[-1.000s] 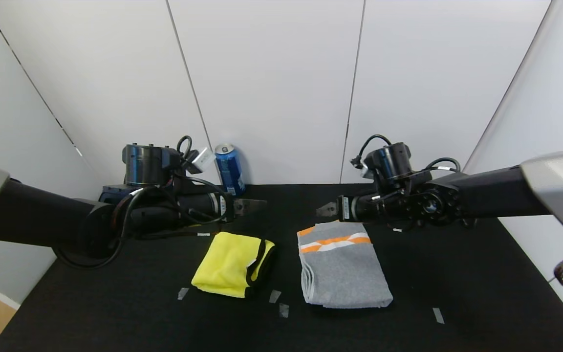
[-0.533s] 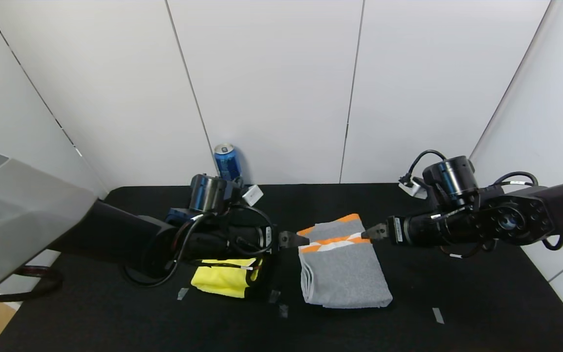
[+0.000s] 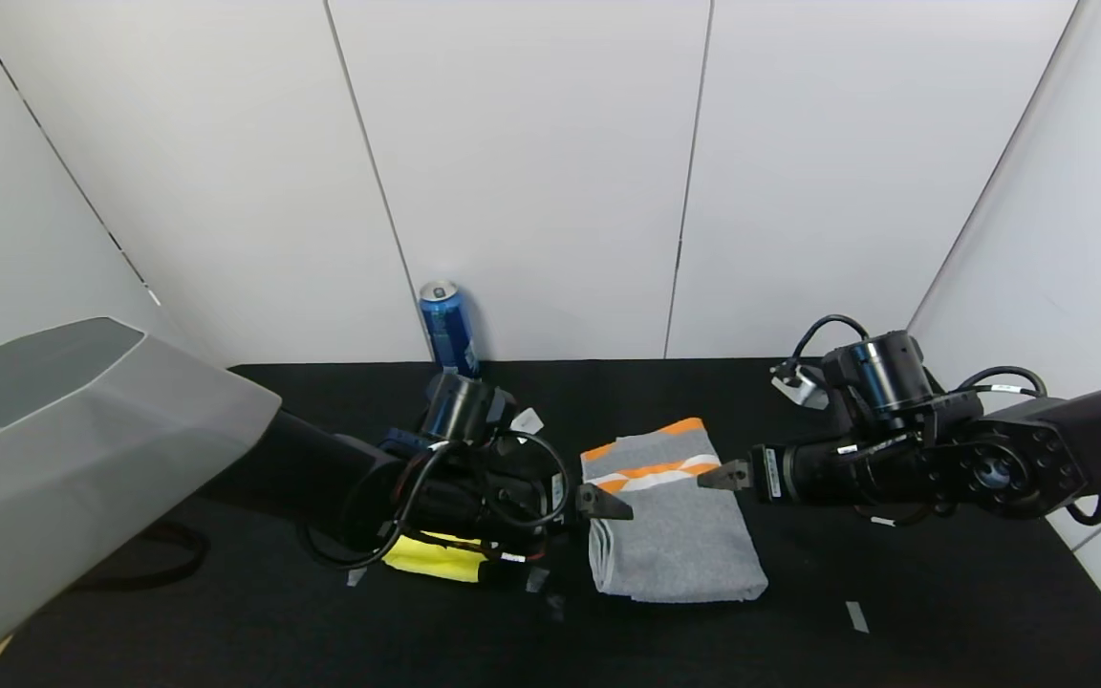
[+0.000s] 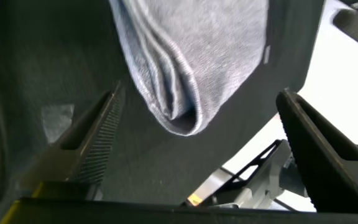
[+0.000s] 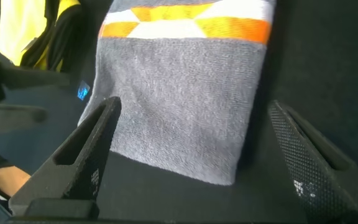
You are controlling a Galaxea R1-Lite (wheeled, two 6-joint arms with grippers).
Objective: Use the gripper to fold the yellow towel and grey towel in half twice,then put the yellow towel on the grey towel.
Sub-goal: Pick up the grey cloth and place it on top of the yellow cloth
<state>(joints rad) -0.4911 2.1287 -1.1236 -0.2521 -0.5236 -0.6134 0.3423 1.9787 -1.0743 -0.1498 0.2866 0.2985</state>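
Head view hides most of the yellow towel [image 3: 436,560]; wrist views show both grippers spread around grey towel [image 3: 670,530].

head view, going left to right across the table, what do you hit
yellow towel → left gripper → grey towel → right gripper, each gripper with its jaws open at a side edge of the grey towel. The blue can stands farther back.

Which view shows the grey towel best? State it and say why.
Head view: the whole folded grey towel lies in sight, orange band included. Right wrist view shows most of it, cropped at the band end. Left wrist view shows only its layered corner.
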